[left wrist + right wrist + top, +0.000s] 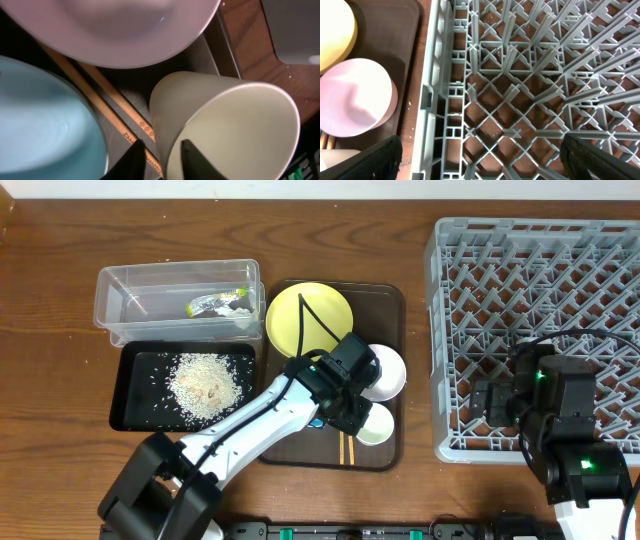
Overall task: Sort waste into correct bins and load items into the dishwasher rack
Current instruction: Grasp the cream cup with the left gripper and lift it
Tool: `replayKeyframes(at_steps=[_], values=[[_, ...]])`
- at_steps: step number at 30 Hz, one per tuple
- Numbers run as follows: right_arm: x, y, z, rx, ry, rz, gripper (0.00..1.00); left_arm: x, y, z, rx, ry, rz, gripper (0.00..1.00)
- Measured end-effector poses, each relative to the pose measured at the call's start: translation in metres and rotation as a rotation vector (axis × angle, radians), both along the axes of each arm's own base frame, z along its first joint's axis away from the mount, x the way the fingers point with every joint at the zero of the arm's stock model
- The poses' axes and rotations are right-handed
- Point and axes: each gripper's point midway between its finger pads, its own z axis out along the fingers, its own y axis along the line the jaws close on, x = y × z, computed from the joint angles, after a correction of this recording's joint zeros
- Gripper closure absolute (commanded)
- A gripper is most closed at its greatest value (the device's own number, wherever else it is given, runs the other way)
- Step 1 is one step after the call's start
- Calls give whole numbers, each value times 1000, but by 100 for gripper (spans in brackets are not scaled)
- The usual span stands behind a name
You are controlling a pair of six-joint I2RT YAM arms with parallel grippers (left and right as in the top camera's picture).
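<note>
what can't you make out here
- Light blue bowl: left arm mostly hides it overhead; left wrist view crops it.
- Chopsticks: partly hidden in both views.
- Left fingers: cropped by the left wrist view's bottom edge; grip on cup unclear.
- Snack wrapper print: too small overhead.

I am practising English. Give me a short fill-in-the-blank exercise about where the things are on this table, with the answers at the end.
1. The crumpled wrapper lies inside the clear ____.
2. The heap of rice sits on the ____ tray.
3. The yellow plate rests on the ____ serving tray.
4. The right gripper hangs open above the grey ____.
Answers: tub; black; brown; rack.
</note>
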Motion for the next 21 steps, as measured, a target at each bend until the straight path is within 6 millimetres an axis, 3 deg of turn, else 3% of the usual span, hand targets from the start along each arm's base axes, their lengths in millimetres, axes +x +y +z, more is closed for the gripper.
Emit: replayKeyframes(at_steps=[1, 5, 13, 16, 21], values=[[0, 0, 0, 0, 0, 0, 1, 0, 0, 0, 0, 0, 3, 88], [0, 0, 0, 0, 0, 0, 1, 1, -1, 0, -4, -5, 3, 94], [0, 0, 0, 0, -2, 0, 1, 4, 7, 3, 1, 5, 27, 94], [6, 0, 6, 2, -34, 0, 1, 14, 12, 21, -48, -21, 74, 94], [27, 3, 28, 36, -158, -16, 1, 63, 25, 73, -247, -114, 267, 94]])
